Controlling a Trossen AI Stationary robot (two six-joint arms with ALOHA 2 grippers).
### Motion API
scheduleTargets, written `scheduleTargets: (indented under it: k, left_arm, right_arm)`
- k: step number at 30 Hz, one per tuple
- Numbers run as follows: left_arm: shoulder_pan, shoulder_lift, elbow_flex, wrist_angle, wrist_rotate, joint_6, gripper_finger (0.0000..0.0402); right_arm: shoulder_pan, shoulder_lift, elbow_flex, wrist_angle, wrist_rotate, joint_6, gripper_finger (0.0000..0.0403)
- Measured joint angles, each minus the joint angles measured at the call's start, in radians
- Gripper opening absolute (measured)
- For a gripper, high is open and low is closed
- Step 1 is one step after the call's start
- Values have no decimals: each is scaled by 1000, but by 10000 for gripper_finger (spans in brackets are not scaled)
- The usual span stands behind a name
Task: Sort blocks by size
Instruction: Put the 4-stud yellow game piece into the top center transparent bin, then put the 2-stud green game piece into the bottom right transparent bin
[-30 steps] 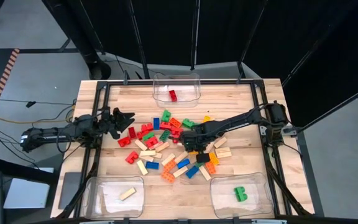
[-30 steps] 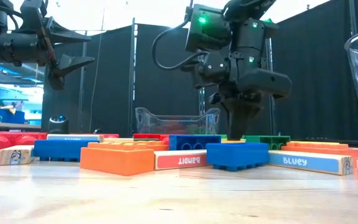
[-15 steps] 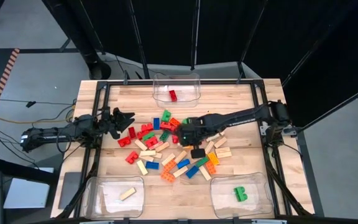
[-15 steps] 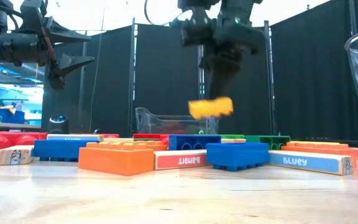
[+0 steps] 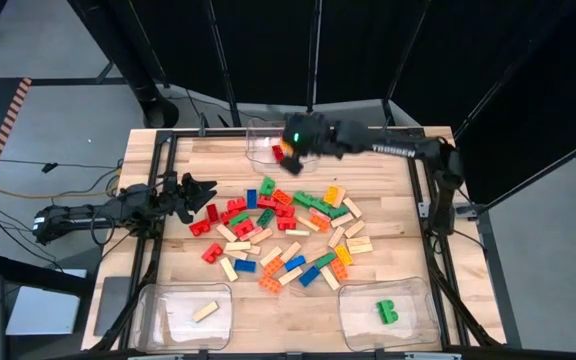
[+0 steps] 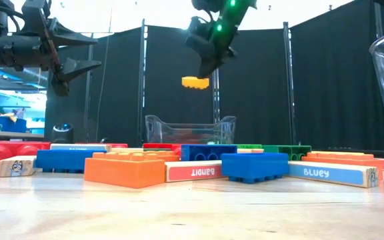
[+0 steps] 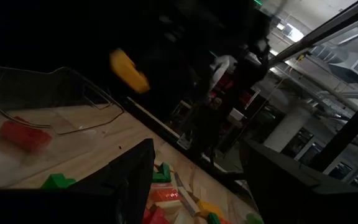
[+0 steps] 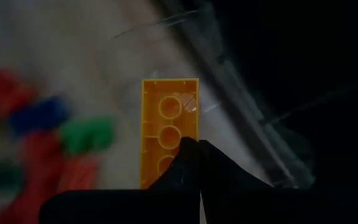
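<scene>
While my right pincer (image 6: 204, 72) hangs clamped on a yellow-orange brick (image 6: 195, 82) above the far clear bin (image 5: 284, 130) — its lone red brick (image 5: 278, 153) inside — I judge the drop comes next: lower, release; left pincer (image 5: 200, 191) waits, jaws apart, beside the pile.

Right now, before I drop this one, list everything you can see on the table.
Loose blocks: several dozen, red, green, blue, yellow, orange and pale wood, piled mid-table.
Yellow brick: one, held in the air above the far bin.
Far bin: one, clear, far edge, holds a red brick.
Near-left bin: one, clear, holds a wooden bar.
Near-right bin: one, clear, holds a green brick.
Table: one, pale wood.
Right hand: shut on the yellow brick.
Left hand: open, waiting at the left edge.
</scene>
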Motion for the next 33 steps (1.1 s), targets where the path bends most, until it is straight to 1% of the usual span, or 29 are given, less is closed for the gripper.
scheduleTargets:
  k: [5, 7, 9, 13, 18, 19, 21, 25, 26, 27, 28, 29, 31, 33]
  left_arm:
    - [0, 0, 0, 0, 0, 0, 245]
    - [0, 0, 0, 0, 0, 0, 245]
    - [0, 0, 0, 0, 0, 0, 245]
    - [0, 0, 0, 0, 0, 0, 245]
    - [0, 0, 0, -1, 0, 0, 245]
    - [0, 0, 0, -1, 0, 0, 245]
    - [0, 0, 0, -1, 0, 0, 245]
    - [0, 0, 0, -1, 0, 0, 245]
    - [0, 0, 0, -1, 0, 0, 245]
    - [0, 0, 0, -1, 0, 0, 245]
    - [0, 0, 0, -1, 0, 0, 245]
    - [0, 0, 0, -1, 0, 0, 245]
    - [0, 0, 0, -1, 0, 0, 245]
    - [0, 0, 0, -1, 0, 0, 245]
  right_arm:
    - [-105, 1, 0, 38, -1, 111, 5]
    - [-129, 1, 0, 32, -2, 129, 5]
    - [-146, 1, 0, 28, -27, 129, 16]
    - [-160, 1, -1, 23, -70, 129, 44]
    - [-161, 1, -8, 29, -101, 106, 51]
    - [-160, 1, -8, 30, -117, 103, 51]
    - [-155, 1, -8, 45, -199, 82, 53]
    - [-105, -3, 10, 39, -481, 64, 63]
    - [-80, -5, 14, 23, -540, 62, 65]
    - [-51, -8, 15, -12, -572, 57, 66]
    - [-20, -8, 15, -65, -582, 43, 66]
    - [15, -3, 15, -118, -563, 25, 65]
    - [77, 2, -6, -217, -486, -4, 62]
    - [125, 2, -53, -253, -441, -3, 63]
